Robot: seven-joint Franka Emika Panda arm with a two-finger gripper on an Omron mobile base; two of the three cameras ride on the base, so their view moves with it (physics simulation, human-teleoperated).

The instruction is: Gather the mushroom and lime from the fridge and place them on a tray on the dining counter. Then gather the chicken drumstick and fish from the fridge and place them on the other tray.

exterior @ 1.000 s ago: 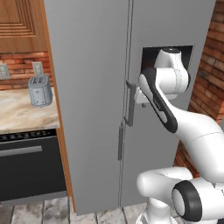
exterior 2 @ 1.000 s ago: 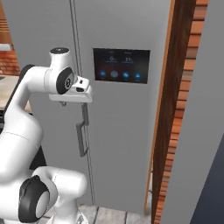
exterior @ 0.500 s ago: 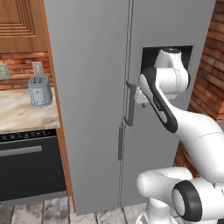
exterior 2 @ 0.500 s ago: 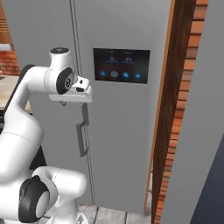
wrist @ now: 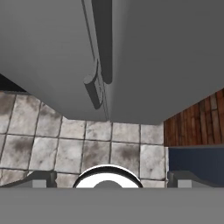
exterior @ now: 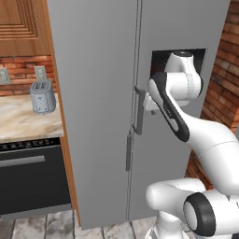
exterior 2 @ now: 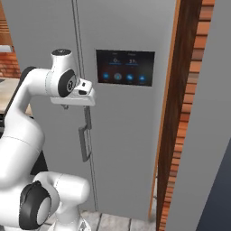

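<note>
Nothing moved since earlier frames. Tool spread wide, empty, looking down fridge doors; handle at 12 o'clock.

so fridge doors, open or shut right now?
Shut. Both doors of the fridge lie flush, only a thin seam between them, no interior showing. The gripper sits by the handle.

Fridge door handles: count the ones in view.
2. The right door's handle runs upright beside the centre seam, by the gripper; the left door's handle sits lower, just across the seam. Both doors are shut.
</note>
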